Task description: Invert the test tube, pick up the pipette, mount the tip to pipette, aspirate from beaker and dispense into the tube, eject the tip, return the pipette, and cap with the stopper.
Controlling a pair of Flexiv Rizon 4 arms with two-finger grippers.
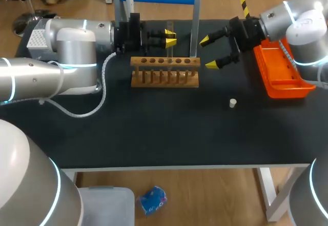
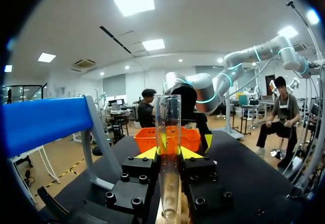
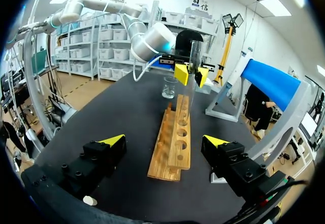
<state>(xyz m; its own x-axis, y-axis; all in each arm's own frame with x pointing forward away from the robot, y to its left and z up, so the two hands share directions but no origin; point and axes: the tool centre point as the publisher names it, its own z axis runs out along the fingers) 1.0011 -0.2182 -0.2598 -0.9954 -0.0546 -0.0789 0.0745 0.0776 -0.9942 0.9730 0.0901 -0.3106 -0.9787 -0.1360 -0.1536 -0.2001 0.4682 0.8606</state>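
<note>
While the left gripper [image 1: 170, 37] clamps the test tube [image 2: 168, 117] upright at the rack [image 1: 164, 77], likely for setting it into a hole, the right gripper [image 1: 208, 52] hangs wide apart nearby.

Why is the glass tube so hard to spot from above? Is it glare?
Head view: no glare; the clear tube in the left claw just fades into the dark table. Left wrist view: seen close, its edges catch light and the orange tray shows through it. Right wrist view: it shows faintly above the rack.
</note>
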